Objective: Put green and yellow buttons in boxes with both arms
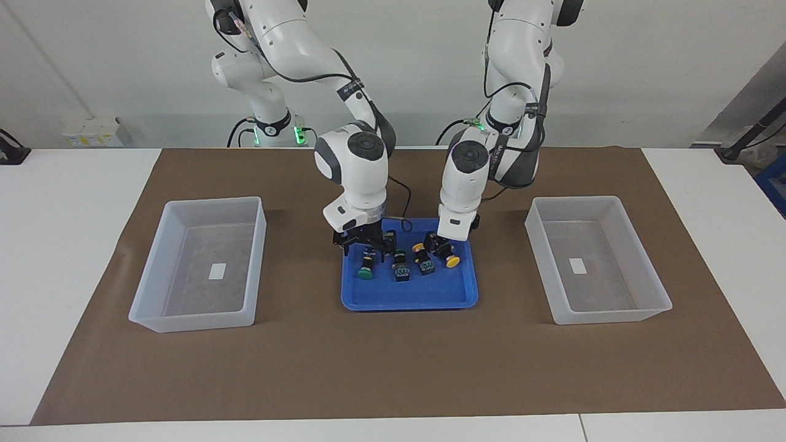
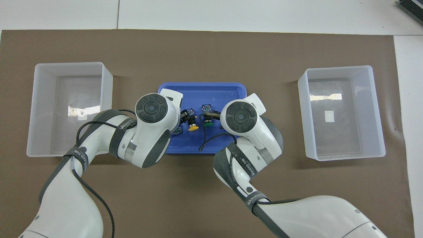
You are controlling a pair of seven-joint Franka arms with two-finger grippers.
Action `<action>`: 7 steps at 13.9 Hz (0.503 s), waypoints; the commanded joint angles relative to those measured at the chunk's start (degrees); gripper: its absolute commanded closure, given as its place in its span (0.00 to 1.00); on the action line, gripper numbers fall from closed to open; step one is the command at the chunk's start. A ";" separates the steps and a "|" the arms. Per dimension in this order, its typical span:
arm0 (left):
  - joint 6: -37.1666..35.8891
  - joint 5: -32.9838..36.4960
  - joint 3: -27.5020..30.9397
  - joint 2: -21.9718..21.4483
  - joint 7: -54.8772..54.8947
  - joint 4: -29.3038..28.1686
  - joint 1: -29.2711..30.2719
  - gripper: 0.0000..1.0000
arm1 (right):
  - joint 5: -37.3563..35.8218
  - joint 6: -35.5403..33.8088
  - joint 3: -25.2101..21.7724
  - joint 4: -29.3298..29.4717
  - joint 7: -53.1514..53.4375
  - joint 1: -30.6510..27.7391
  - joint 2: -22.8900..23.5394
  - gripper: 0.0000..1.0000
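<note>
Four buttons lie in the blue tray (image 1: 408,299). A green button (image 1: 365,274) lies toward the right arm's end, and a second green button (image 1: 400,253) is beside it. One yellow button (image 1: 419,248) is at mid-tray, and another yellow button (image 1: 452,261) lies toward the left arm's end. My right gripper (image 1: 366,248) is open, low over the first green button's black body. My left gripper (image 1: 439,246) is down at the black body of the second yellow button. In the overhead view the wrists hide the first green button and most of the second yellow button; the other yellow button (image 2: 193,128) and green button (image 2: 208,124) show.
Two translucent boxes stand on the brown mat, one (image 1: 212,202) at the right arm's end and one (image 1: 574,200) at the left arm's end. Each holds only a white label. They also show in the overhead view (image 2: 337,68) (image 2: 69,65).
</note>
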 commanded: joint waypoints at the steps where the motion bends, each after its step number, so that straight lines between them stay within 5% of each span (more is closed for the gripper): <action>1: 1.73 1.16 0.84 0.00 -2.19 -1.25 -1.13 0.13 | -1.63 2.13 0.15 -2.26 2.40 0.19 -1.27 0.74; 2: 1.73 1.16 0.84 0.00 -2.28 -1.25 -1.13 0.14 | -1.63 2.04 0.15 -2.18 2.40 0.28 -1.35 1.00; 7: 1.90 1.16 0.75 0.09 -3.24 -1.25 -1.04 0.48 | -1.46 -0.32 0.06 -2.09 2.48 -0.60 -5.48 1.00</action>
